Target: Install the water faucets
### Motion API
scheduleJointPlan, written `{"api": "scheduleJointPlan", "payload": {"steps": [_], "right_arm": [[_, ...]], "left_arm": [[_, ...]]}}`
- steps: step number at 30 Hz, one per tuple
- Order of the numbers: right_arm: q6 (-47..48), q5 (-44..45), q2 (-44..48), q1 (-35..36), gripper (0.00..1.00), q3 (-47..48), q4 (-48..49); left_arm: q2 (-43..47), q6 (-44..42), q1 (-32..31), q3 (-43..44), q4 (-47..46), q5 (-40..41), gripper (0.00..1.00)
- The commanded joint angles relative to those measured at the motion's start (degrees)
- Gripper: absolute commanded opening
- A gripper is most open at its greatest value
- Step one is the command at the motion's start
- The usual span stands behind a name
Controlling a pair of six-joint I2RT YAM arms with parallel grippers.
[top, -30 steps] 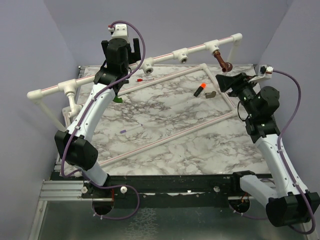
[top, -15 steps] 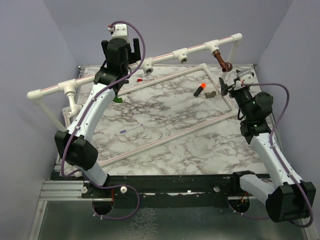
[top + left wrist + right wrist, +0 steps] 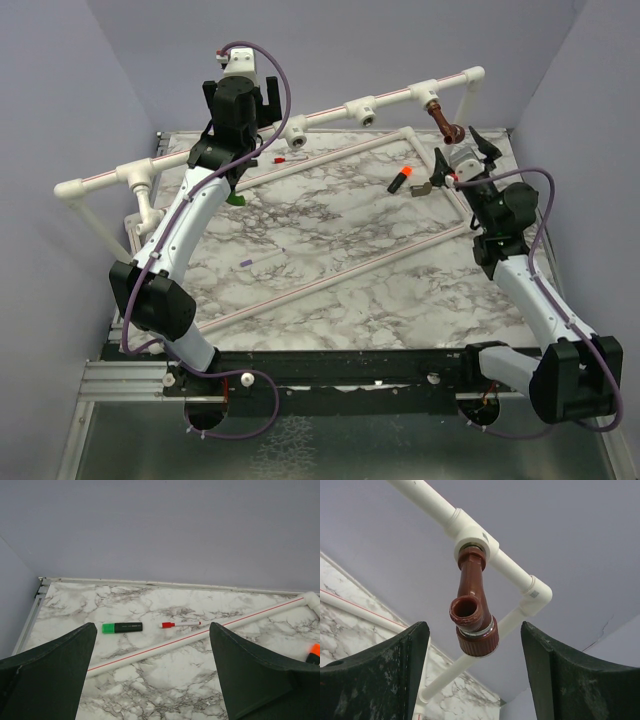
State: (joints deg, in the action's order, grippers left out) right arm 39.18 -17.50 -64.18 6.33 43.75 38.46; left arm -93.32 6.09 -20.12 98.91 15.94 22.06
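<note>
A dark reddish-brown faucet [image 3: 447, 122] hangs from the right tee of the raised white pipe [image 3: 330, 110]. In the right wrist view this faucet [image 3: 472, 605] shows spout-first above and between the fingers [image 3: 395, 670], which stand apart and do not touch it. My right gripper [image 3: 462, 152] is open just below it. My left gripper [image 3: 240, 92] is open and empty, up by the raised pipe's middle. A green piece [image 3: 233, 197] peeks out beside the left arm, mostly hidden. A white curved piece [image 3: 148, 207] hangs under the left tee.
A small orange-and-black cylinder [image 3: 401, 180] and a grey-brown bent piece [image 3: 422, 188] lie near the right gripper. A green-capped marker [image 3: 122, 627] and a red-capped pen [image 3: 181, 624] lie at the back, beside a white pipe [image 3: 200, 636] on the marble table [image 3: 330, 260].
My right gripper has turned towards the reddish-brown faucet, and its jaws have spread wider. The left arm has not moved.
</note>
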Motion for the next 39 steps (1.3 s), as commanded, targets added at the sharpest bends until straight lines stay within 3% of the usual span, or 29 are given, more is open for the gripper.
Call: {"api": "scheduleJointPlan", "payload": {"steps": [1,23,31,37,39], "right_arm": [[3.18,-1.82,-2.34,0.41,0.77,1.72,2.91],[-2.89,-2.98,-6.40,0.35,0.61,5.87,8.41],[-5.35,-4.33,-6.57,0.35,0.34,6.37,6.68],[-10.07,-5.23,-6.31,0.39,0.04,6.71,4.94],[-11.94,-5.31,-6.31,0.40,0.01,6.86,4.47]], "left_arm": [[-0.65,-1.21,-0.53,-1.35,5.32,-0.37,0.95],[-0.30,-1.76,-0.53,-1.26,5.32,0.34,0.95],[-0.02,-1.78,-0.53,-1.44,5.32,0.42,0.95],[-0.02,-1.76,-0.53,-1.27,5.32,0.48,0.95],[-0.07,-1.73,-0.53,-1.26,5.32,0.36,0.95]]}}
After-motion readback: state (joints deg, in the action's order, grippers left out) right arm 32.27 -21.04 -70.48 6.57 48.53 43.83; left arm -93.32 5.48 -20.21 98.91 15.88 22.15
